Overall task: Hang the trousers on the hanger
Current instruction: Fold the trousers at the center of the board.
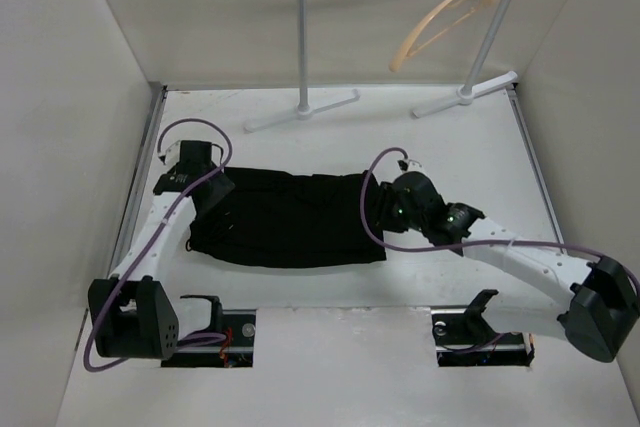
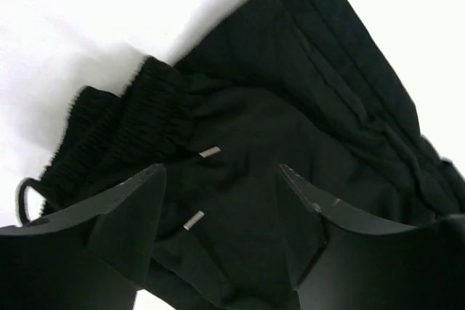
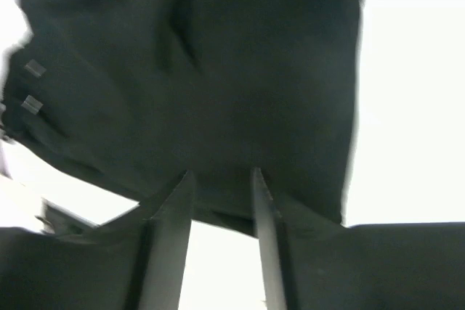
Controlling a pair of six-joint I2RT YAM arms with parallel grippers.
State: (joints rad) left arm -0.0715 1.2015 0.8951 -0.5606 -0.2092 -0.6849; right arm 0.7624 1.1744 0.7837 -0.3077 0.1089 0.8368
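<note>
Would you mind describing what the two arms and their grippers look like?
The left arm and right arm have white links with black joint housings and bases. A purple cable loops along each. Small green lights glow at the right wrist. The left gripper and right gripper have matte black, tapering fingers.

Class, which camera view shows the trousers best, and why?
The top view: it alone shows the trousers whole, lying on the table. The left wrist view shows just the waistband and drawstring tips; the right wrist view, a blurred stretch of cloth.
</note>
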